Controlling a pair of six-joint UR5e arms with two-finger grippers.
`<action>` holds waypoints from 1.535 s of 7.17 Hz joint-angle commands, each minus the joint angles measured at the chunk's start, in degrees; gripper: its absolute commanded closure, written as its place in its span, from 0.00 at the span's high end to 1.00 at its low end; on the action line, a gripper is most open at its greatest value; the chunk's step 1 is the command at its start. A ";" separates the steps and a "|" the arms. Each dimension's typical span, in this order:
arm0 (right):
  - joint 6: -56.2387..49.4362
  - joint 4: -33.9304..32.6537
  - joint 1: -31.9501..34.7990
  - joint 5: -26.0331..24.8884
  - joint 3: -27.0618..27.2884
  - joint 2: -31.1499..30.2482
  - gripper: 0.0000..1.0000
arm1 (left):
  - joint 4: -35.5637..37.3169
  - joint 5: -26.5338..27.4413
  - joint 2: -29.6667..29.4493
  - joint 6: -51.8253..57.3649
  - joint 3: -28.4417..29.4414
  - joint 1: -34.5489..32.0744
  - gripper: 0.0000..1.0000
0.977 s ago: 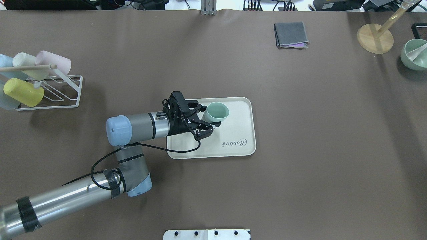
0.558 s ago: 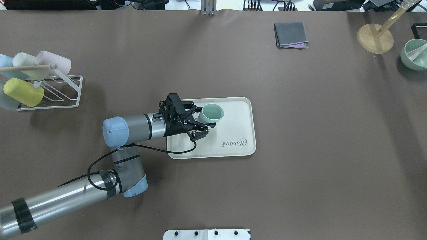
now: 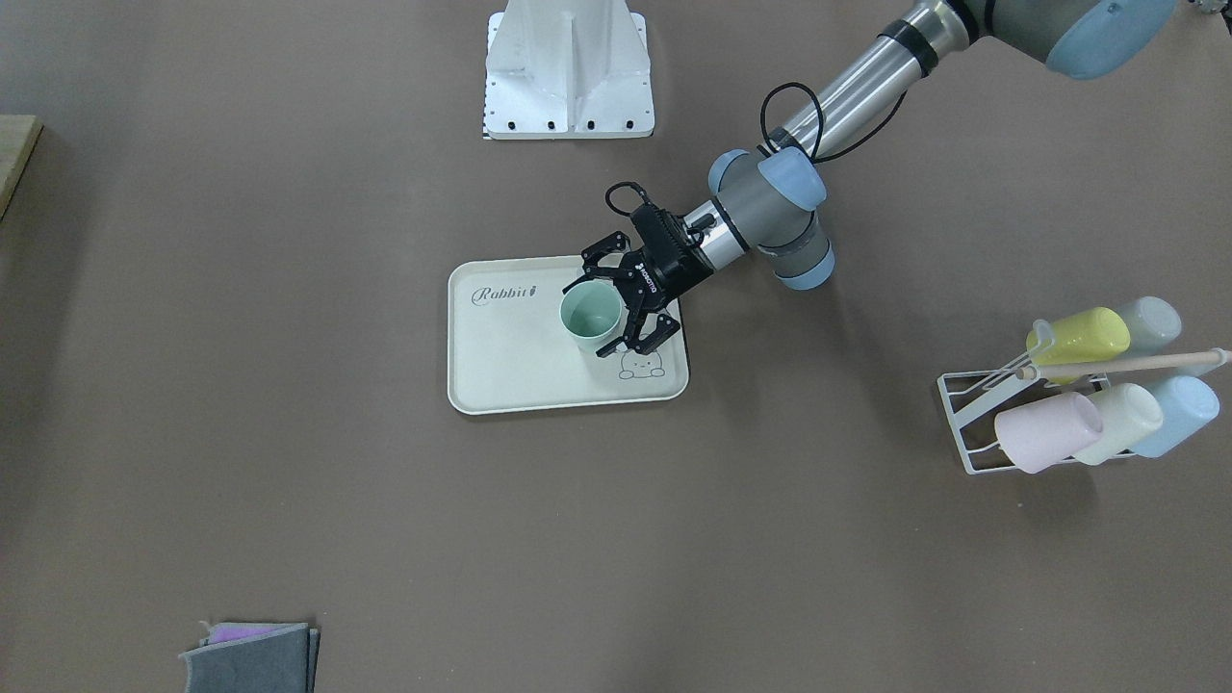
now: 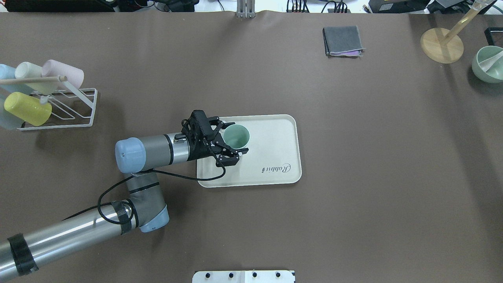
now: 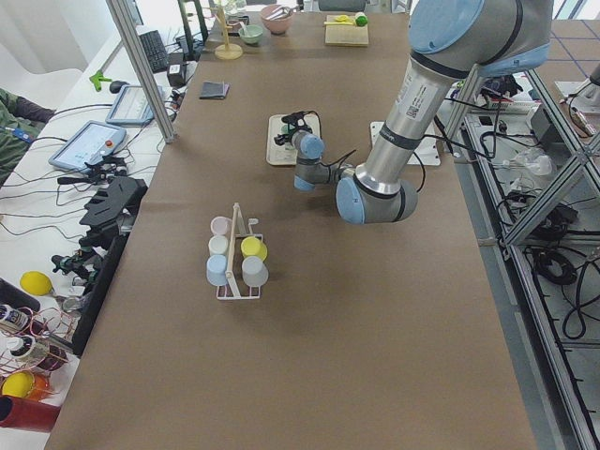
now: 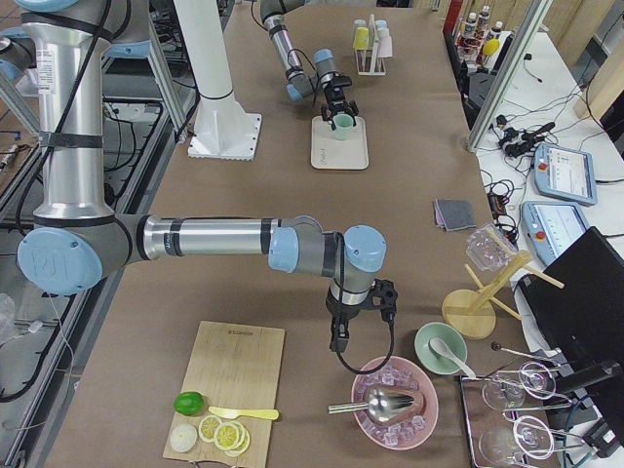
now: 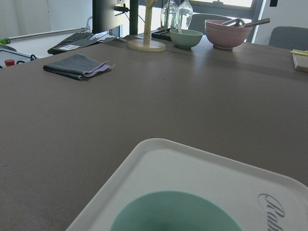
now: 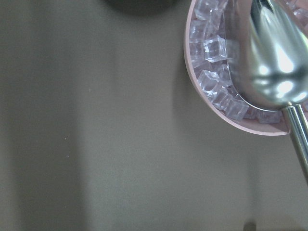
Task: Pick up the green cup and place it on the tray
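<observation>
Placing step, nearly done. Left gripper (image 4: 235,137) has its fingers spread open around the matte mint-green plastic cup (image 4: 236,135). Cup is upright, mouth up, at the far-left part of the flat cream rectangular tray (image 4: 275,135) w/ "Rabbit" script. Can't tell if cup base touches the tray or sits just above it. Next, prob.: lift the open gripper up and away w/o knocking the cup. Right gripper (image 6: 336,343) hangs well apart at table's right end, near a pink bowl of ice cubes (image 6: 395,441). Its fingers are wide open.
</observation>
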 commanded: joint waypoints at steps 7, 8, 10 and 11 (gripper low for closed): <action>-0.09 -0.14 0.00 0.26 0.07 -0.01 1.00 | 45.78 2.52 2.27 0.53 -27.62 -3.80 0.98; 0.00 -0.14 0.00 0.26 0.07 -0.01 1.00 | 57.14 4.80 1.93 5.49 -31.67 -5.12 0.98; -0.09 -0.23 0.00 0.26 0.16 -0.01 1.00 | 72.92 12.95 0.69 18.86 -34.86 -8.20 0.98; -0.09 -0.32 0.00 0.35 0.16 -0.09 1.00 | 80.55 15.86 0.08 18.99 -34.96 -8.73 0.98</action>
